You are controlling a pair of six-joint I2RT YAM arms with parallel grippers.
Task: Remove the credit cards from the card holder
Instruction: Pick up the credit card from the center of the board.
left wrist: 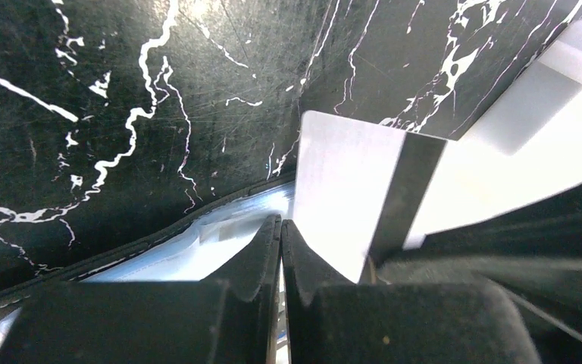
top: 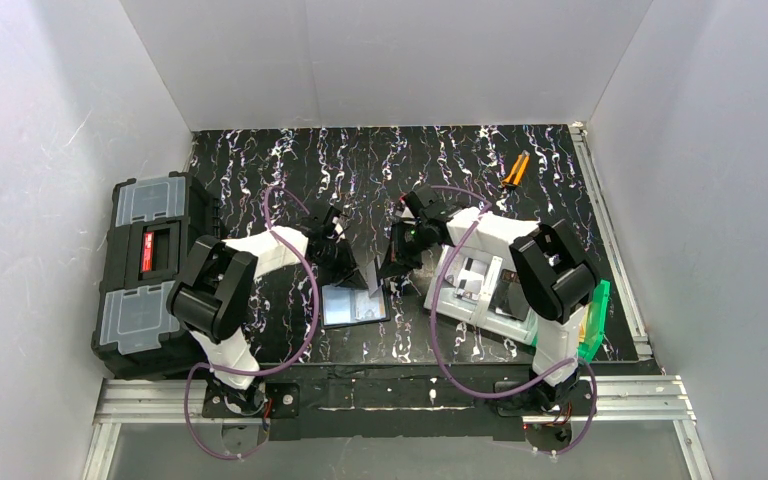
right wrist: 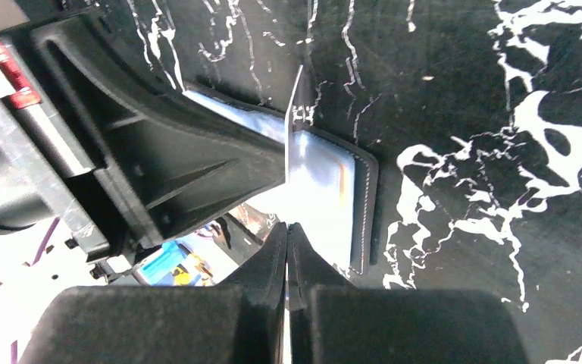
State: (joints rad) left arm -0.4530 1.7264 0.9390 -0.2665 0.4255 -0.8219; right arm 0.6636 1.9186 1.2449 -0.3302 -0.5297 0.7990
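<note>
Tabletop (top: 560, 160): one holder (top: 355, 305), one pale card (left wrist: 341, 189)

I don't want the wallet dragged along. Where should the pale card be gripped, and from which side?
Pinch the pale card across its flat faces at its raised free edge, from the right arm's side. It stands tilted up out of the card holder, and the shut left gripper presses the holder down from the other side. The right gripper looks shut on it there.
</note>
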